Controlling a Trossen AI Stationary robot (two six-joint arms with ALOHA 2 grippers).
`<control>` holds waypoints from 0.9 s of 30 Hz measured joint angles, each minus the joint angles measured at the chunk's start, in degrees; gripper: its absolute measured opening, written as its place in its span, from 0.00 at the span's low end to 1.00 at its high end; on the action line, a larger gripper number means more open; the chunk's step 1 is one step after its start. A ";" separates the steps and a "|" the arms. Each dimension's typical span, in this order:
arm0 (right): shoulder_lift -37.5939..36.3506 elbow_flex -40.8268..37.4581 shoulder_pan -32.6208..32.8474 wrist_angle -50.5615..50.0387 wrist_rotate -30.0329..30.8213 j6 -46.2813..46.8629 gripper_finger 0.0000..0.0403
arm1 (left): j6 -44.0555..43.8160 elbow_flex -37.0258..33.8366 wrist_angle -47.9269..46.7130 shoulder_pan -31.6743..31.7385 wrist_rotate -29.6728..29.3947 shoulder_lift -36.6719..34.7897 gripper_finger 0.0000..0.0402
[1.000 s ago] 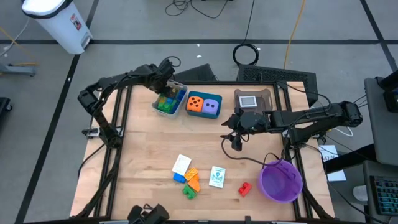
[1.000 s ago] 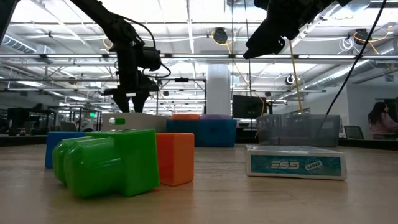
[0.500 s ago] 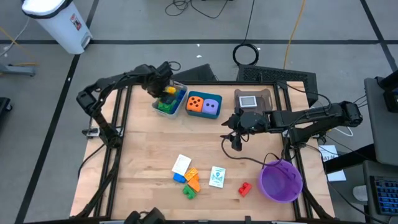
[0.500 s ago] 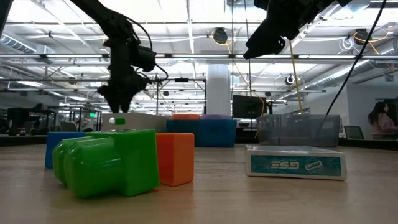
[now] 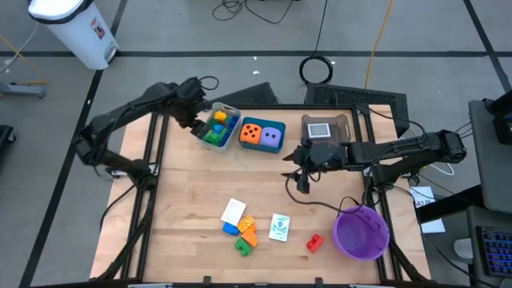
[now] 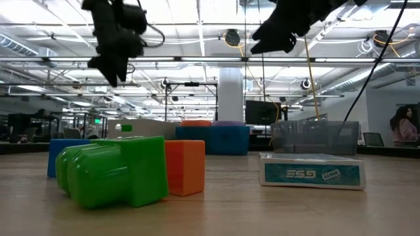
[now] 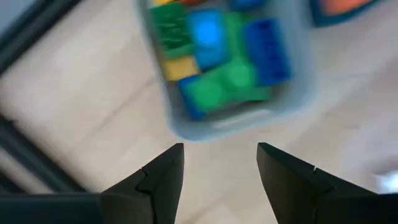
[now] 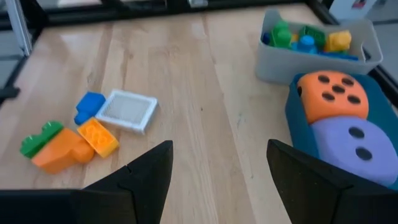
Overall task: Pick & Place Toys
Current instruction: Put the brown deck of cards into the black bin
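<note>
fingers of our left gripper (image 7: 219,165) stand parted with nothing between them, hanging over the bench (image 5: 192,192) just beside the grey tray (image 5: 217,128), which holds green, blue and yellow bricks (image 7: 217,56); our right gripper (image 8: 217,163) also has its fingers spread and empty, raised above the middle of the bench. the toys left to move lie well away from both: a white card (image 5: 233,210) leaning on a cluster of blue, orange and green bricks (image 5: 243,234), a second card (image 5: 279,227) near it, and a lone red brick (image 5: 314,242) close to the purple bowl (image 5: 362,232). we judge the main risk to be in that cluster: the bricks touch each other and the card overlaps them, so fingers closing on one brick could push its neighbours aside or trap the card's edge. the flat cards themselves offer little to grip and may slide away. the teal tray (image 5: 262,136) with the orange die (image 8: 329,93) and purple die (image 8: 354,140) sits between the two arms, and the brown tray (image 5: 324,128) lies just behind the right fingers, so a low sweep could clip either rim. both arms reaching for the cluster together might cross paths.
</note>
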 joint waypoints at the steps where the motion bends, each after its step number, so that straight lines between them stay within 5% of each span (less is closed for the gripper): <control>1: 0.00 0.00 -0.01 0.95 0.01 0.00 0.62 | -1.02 0.00 0.11 -0.80 1.19 -1.45 0.52; 12: 0.00 0.02 0.00 8.34 0.01 0.13 0.62 | -11.05 0.00 6.45 -23.80 4.13 -8.50 0.52; 20: 0.00 0.02 0.04 8.54 0.01 1.51 0.62 | -20.57 0.00 18.92 -44.47 -3.21 -6.24 0.52; 27: 0.00 0.02 0.04 8.49 0.01 1.51 0.62 | -30.18 0.00 24.27 -56.01 -9.32 -2.69 0.52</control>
